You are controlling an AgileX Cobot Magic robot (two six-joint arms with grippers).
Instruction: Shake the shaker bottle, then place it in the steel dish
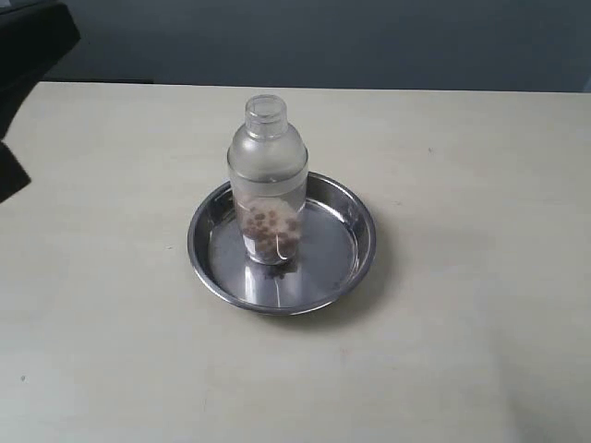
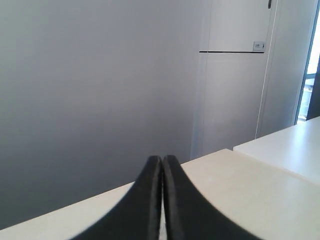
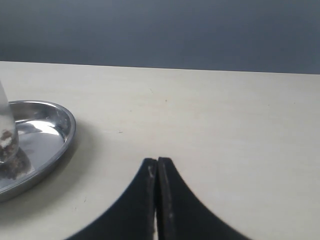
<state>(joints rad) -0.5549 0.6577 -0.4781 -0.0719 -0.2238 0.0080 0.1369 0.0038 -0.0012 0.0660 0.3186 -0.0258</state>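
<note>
With left gripper [image 2: 162, 165] and right gripper [image 3: 157, 166] pressed together, empty, the upright shaker bottle [image 1: 268, 180], slightly toward 9 o'clock in the steel dish [image 1: 366, 221], could be toppled by a stray sweep.

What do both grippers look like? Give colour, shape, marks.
The left gripper and right gripper each have two matte-black fingers, broad at the base and curving to narrow tips. The right pair shows pale scuffs along inner edges. No cables or labels show.

A pale table [image 1: 480, 351] meets a grey wall [image 1: 369, 37].
</note>
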